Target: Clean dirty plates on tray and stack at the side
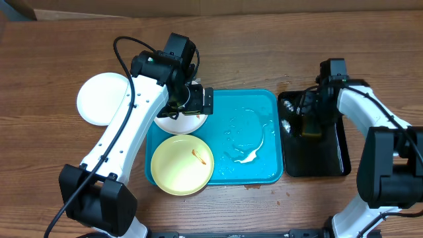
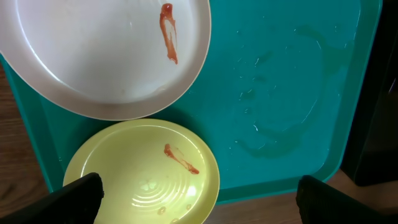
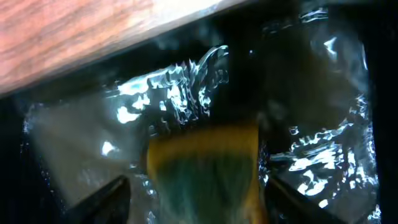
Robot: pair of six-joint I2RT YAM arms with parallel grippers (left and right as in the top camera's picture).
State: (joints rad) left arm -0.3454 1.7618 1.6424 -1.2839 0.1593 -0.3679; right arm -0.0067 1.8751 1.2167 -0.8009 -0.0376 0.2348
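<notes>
Two dirty plates, white plate upper left and yellow plate below, lie on the blue tray between the left gripper's wide-apart fingers. Right gripper fingers straddle a sponge, grip unclear.

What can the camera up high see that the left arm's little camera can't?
Only the overhead view shows a clean white plate sitting on the wooden table outside the tray, both arms, and the black tray where the right gripper hangs over a sponge. Only the left wrist view shows the red smear on the white plate close up. Both show the turquoise tray, the yellow plate with its smear, and wet streaks on the tray.
</notes>
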